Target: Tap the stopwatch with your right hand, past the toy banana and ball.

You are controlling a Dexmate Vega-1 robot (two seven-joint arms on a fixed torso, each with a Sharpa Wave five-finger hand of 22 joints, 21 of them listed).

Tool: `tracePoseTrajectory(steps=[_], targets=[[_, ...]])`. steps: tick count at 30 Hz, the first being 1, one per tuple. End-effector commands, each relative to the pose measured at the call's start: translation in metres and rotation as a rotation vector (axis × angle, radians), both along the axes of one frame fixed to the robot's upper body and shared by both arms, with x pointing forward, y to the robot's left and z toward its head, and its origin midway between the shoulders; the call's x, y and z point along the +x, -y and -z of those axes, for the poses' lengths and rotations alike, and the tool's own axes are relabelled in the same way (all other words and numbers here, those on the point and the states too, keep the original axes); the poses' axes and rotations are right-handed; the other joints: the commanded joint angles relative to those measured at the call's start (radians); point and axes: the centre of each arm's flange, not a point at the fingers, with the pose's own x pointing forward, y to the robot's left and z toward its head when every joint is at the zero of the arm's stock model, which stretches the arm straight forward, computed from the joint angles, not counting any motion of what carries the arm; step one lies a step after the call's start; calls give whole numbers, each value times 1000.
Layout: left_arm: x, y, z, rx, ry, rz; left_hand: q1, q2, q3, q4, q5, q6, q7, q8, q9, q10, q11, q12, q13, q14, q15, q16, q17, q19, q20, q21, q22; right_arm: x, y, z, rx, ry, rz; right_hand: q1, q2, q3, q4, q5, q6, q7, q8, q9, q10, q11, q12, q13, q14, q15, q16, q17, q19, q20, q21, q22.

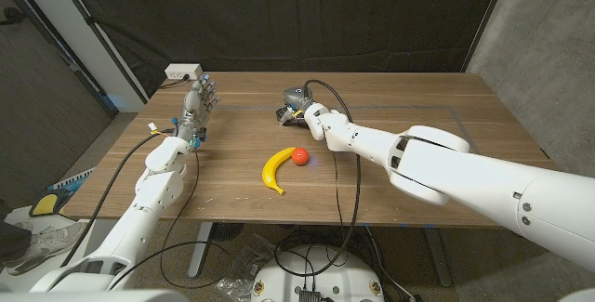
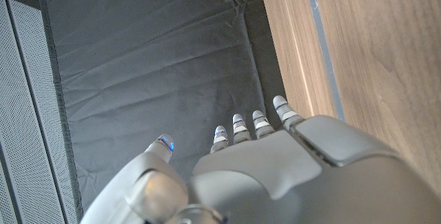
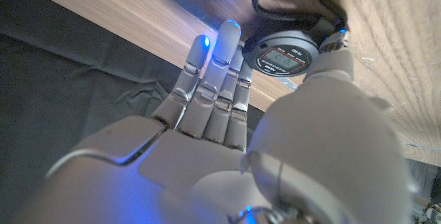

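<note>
The table (image 1: 418,107) is brown wood with a fine straight grain, and a faint pale line runs across its top like a drawn rectangle. On it the toy banana (image 1: 273,169) is bright yellow with a darker tip, and the ball (image 1: 300,156) beside it is orange-red. The stopwatch (image 3: 284,56) is black with a grey display and a black cord. The right hand (image 3: 227,148) is pale grey, washed in blue light, its fingertips (image 3: 229,27) glowing blue. The left hand (image 1: 199,103) is silver-grey with one small blue light on a fingertip. Both arms are white. The backdrop curtain (image 1: 325,14) is black and creased, and the box (image 1: 184,72) at the table's far corner is white.
</note>
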Motion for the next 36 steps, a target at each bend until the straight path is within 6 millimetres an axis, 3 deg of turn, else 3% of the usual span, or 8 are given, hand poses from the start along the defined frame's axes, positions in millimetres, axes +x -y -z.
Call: tracePoseTrajectory(steps=[1,6,10,15,21,26,31,36], targets=[[-1,1,-1,2,5,1,1,-8,-4,-1,9,-5,-2,-5,3,-5,1,0,5,-9,-3,-2,1,-7,-1,-1,5,-3,2,-1,8,36,-6,234,219,0,-1,-5,247,-182,144,3,155,-164,-3,12,1,-70,-1,1,-8,-163,18,1],[-1,1,-1,3,8,3,0,-8,-5,-1,10,-5,-3,-4,3,-5,1,0,5,-10,-3,-2,1,-8,-1,-1,5,-4,5,1,0,47,14,242,226,-2,3,-9,233,-186,132,10,134,-165,-24,19,-13,-71,-27,-17,-32,-160,35,-6],[-2,1,-2,5,10,4,-1,-8,-5,-2,11,-5,-2,-4,3,-5,0,0,5,-10,-2,-2,1,-8,0,-1,5,-5,6,2,-24,51,43,186,187,-48,32,-6,79,-201,61,17,-11,-154,-136,-12,-115,-73,-151,-117,-88,-143,52,-54],[-2,1,-2,7,11,5,-2,-8,-6,-2,12,-5,-3,-4,3,-5,0,0,5,-9,-2,-2,1,-8,0,-1,5,-5,6,2,-49,47,74,121,167,-94,63,33,-83,-197,-35,10,-153,-143,-180,-38,-226,-73,-285,-227,-98,-146,34,-153],[-2,0,-3,10,13,8,-2,-8,-7,-2,13,-6,-4,-4,3,-6,0,1,5,-10,-2,-2,1,-8,0,-1,5,-8,8,0,-74,42,111,73,172,-133,91,74,-258,-183,-167,1,-333,-116,-184,-86,-325,-70,-413,-340,-141,-93,13,-253],[-2,0,-4,13,15,13,-2,-8,-8,-3,14,-6,-4,-4,3,-5,-1,1,5,-10,-2,-1,1,-8,0,-1,5,-11,11,-2,-71,36,136,-15,151,-196,137,93,-368,-147,-280,-2,-476,-63,-182,-135,-473,-55,-530,-424,-213,-32,-7,-313],[-2,-1,-5,17,17,18,-3,-8,-8,-4,15,-6,-3,-3,3,-7,0,0,5,-10,-2,-1,0,-9,-1,-1,5,-16,17,-5,-54,30,152,-86,136,-243,174,107,-461,-106,-356,-1,-600,-12,-178,-172,-594,11,-608,-463,-272,11,-46,-333],[-2,-1,-7,21,23,25,-3,-8,-9,-4,15,-7,-4,-3,3,-7,-1,1,5,-10,-3,-1,0,-9,-1,-1,5,-21,23,-8,-30,15,166,-138,126,-273,201,108,-513,-84,-381,0,-662,16,-177,-190,-662,54,-632,-482,-317,43,-80,-336]])
